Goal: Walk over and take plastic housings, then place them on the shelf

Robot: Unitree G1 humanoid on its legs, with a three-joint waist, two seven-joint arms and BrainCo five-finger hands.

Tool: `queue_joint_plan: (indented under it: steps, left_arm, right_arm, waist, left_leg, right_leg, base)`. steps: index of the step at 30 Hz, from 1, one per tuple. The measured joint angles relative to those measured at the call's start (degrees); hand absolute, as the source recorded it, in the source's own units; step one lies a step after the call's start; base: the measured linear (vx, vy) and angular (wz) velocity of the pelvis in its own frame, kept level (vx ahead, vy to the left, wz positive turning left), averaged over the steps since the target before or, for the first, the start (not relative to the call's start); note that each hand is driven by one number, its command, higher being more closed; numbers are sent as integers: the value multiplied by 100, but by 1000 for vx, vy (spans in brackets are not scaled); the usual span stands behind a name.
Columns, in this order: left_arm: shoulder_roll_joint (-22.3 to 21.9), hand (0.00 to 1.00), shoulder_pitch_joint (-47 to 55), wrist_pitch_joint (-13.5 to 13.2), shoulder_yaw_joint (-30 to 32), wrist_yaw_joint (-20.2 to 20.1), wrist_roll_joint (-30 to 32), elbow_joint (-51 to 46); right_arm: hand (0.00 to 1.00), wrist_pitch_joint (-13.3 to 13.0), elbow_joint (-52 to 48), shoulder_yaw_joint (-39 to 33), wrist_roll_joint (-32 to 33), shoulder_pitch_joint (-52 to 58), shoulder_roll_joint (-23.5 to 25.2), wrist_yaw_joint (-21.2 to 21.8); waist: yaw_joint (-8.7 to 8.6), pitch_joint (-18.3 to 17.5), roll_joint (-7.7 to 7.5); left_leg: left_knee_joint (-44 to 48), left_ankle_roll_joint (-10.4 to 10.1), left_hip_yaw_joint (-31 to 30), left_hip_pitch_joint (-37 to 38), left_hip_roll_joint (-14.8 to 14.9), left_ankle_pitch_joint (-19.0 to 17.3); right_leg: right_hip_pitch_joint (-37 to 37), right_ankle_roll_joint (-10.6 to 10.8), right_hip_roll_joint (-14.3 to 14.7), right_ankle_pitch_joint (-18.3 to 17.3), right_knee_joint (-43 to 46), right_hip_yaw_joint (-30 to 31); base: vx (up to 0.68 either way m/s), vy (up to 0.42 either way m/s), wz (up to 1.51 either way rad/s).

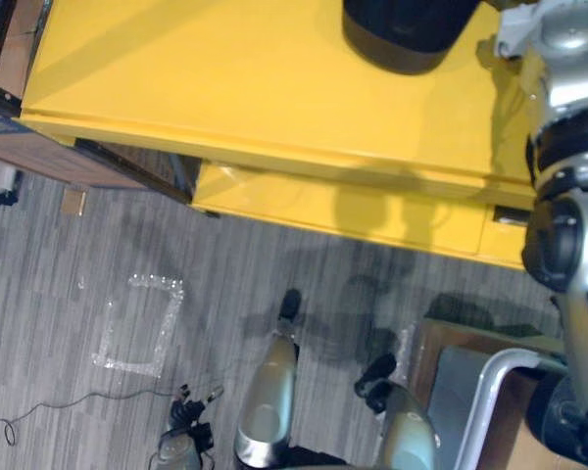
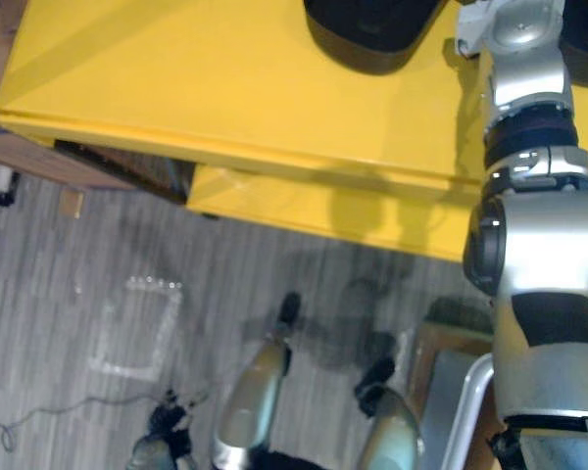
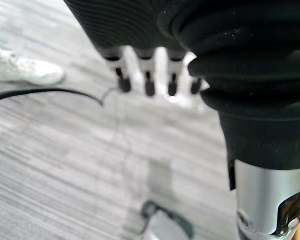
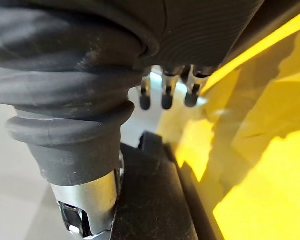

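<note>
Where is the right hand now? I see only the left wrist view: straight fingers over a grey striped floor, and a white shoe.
Observer: The right hand is up beside the wide yellow table, with its fingers straight and nothing in them.
Operator: Is anything near those fingers?
Observer: Yes, a black flat-sided object shows close past them, against the yellow surface. I cannot tell if they touch it.
Operator: And what stands on the table top?
Observer: A large black rounded object, cut off by the upper edge of the head views. I cannot tell whether it is a plastic housing.
</note>
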Motion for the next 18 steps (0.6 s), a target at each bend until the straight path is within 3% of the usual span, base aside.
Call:
queue_joint_plan:
  steps: [4, 18]
  left_arm:
    - [-12, 0, 1, -2, -59, -6, 0, -14]
    - [-14, 0, 0, -35, -53, -8, -1, -13]
  right_arm:
    - [0, -4, -17, 219, 4, 0, -10, 31]
    - [0, -133, -492, 1155, -9, -89, 28, 375]
  waist:
    - [41, -53, 90]
    - [126, -53, 90]
  left_leg:
    - [1, 0, -2, -13, 0, 0]
    - [40, -1, -45, -77, -6, 0]
  right_leg:
    - [-39, -1, -16, -20, 60, 11]
    - [-89, -13, -33, -112, 189, -29]
  base:
    - [-8, -3, -1]
    - [-3, -6, 1]
